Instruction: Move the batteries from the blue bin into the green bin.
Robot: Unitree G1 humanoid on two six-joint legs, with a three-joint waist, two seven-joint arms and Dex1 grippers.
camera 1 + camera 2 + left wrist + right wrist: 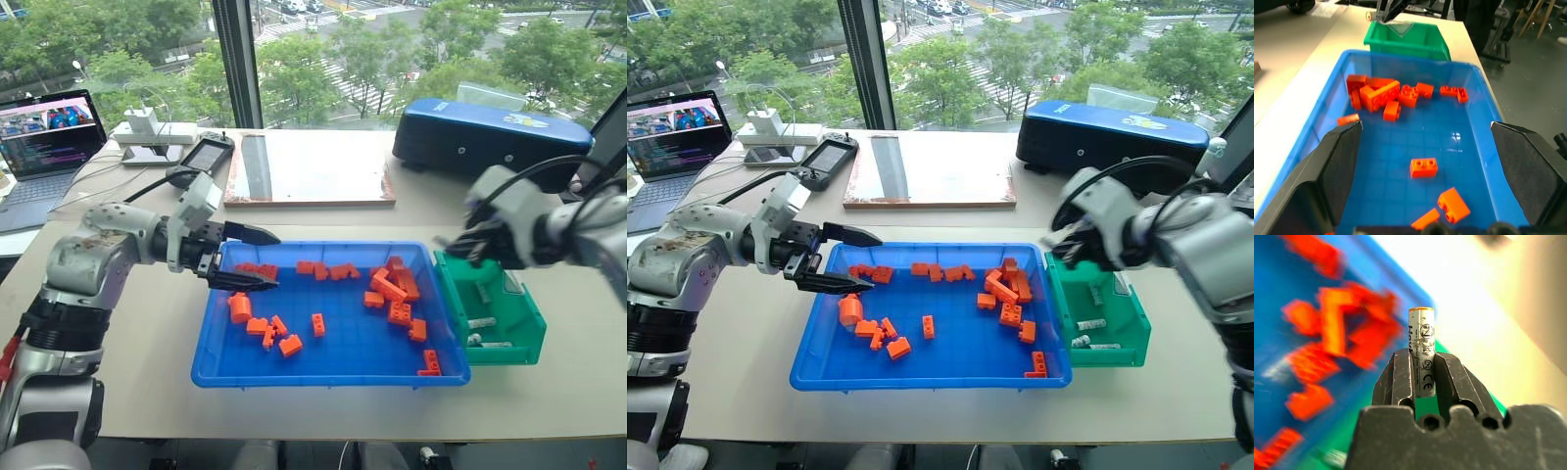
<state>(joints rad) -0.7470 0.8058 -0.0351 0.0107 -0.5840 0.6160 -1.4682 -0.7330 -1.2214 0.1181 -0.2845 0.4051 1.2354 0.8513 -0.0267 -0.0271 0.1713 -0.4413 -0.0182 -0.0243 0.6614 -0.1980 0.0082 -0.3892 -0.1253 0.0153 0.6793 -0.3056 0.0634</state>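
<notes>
Jaws of my right gripper (1422, 377) clamping a battery (1421, 350) above the green bin (509, 328), my left gripper (257, 258) gaping over the blue bin (323, 370).

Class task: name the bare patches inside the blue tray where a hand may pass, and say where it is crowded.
Blue tray: bare floor along the near wall and mid-floor between the two groups of orange bricks. Crowded: far wall, right end, left middle. The green bin already holds batteries.

Orange bricks (390, 287) lie in the bright-blue bin (328, 369) beside the green bin (529, 345) holding silver-grey batteries (481, 322).
</notes>
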